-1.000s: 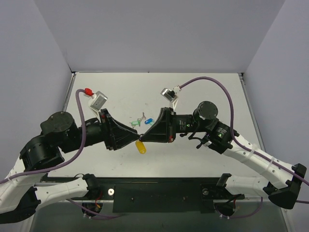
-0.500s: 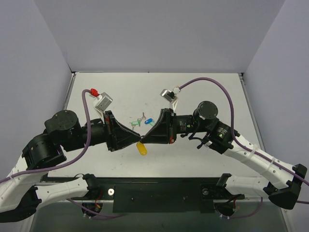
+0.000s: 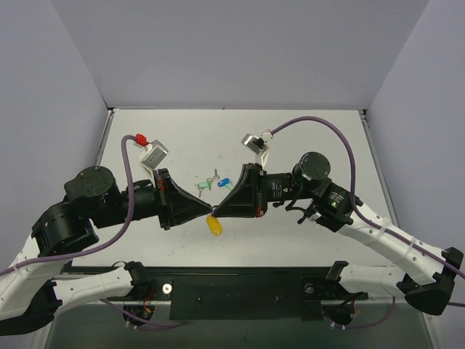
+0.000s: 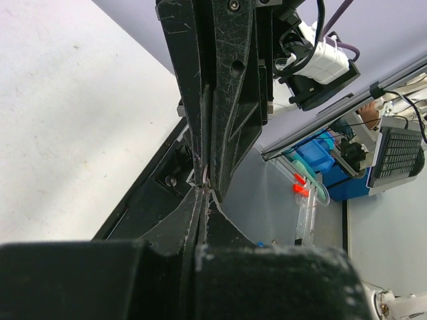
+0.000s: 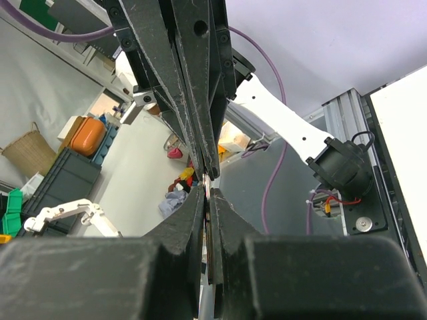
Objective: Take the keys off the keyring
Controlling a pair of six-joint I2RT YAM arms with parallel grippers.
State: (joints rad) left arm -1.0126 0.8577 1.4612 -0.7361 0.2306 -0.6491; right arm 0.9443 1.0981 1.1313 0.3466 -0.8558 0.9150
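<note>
My two grippers meet tip to tip above the table in the top view, the left gripper (image 3: 208, 211) coming from the left and the right gripper (image 3: 217, 210) from the right. The yellow-orange tag of the keyring (image 3: 214, 225) hangs just below where the tips meet. In the left wrist view my left gripper (image 4: 202, 190) is shut, with a sliver of metal at its tips. In the right wrist view my right gripper (image 5: 209, 190) is shut on a thin silver key (image 5: 208, 181) seen edge-on. The thin metal ring can just be seen where the tips meet.
On the table behind the grippers lie a green key tag (image 3: 205, 185), a blue key tag (image 3: 225, 182) and a small loose key (image 3: 213, 176). The table's black front rail (image 3: 240, 291) runs below the arms.
The left wrist has turned a little and its camera block has moved slightly right and down. The meeting point of the tips and the hanging yellow tag have drifted slightly right and down. The left gripper has closed and the right gripper stays shut.
</note>
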